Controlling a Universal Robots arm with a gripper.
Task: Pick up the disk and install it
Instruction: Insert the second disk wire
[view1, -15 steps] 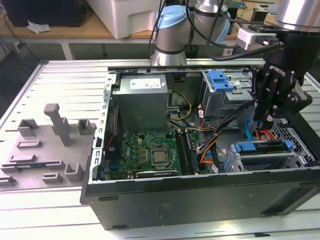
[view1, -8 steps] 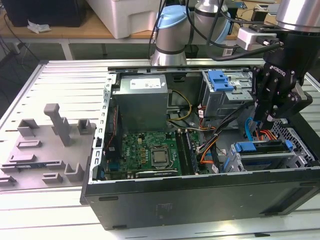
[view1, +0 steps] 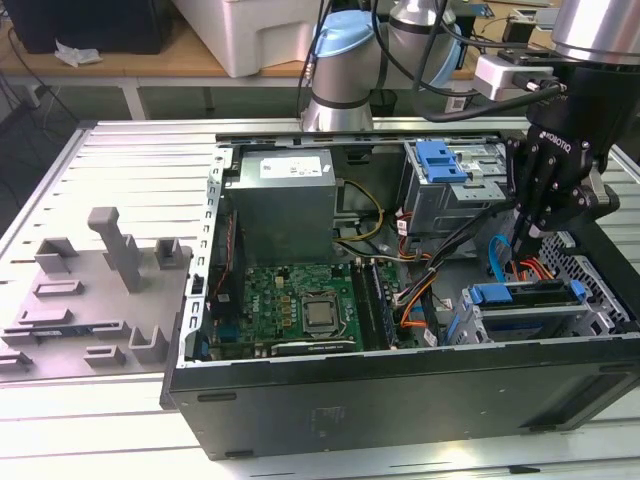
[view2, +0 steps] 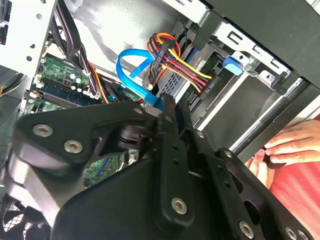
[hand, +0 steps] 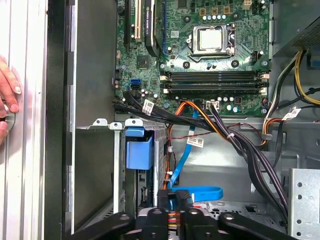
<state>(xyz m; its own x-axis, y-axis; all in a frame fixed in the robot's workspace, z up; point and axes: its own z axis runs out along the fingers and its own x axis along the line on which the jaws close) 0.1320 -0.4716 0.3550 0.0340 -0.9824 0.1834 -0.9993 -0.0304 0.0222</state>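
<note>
While the gripper (view1: 527, 240) is hovering narrow-jawed in the exterior view, the disk (view1: 525, 318) is sitting bayed just below it (rigid, fragile; grip its blue carrier edges). In both wrist views, a blue SATA cable (view2: 131, 70) is ending at its tips.

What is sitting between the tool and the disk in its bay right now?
Cables. In the exterior view the tool hangs just above the disk, which lies in the lower bay. The blue data cable and the red-orange-yellow wire bundle loop between them at the disk's end.
</note>
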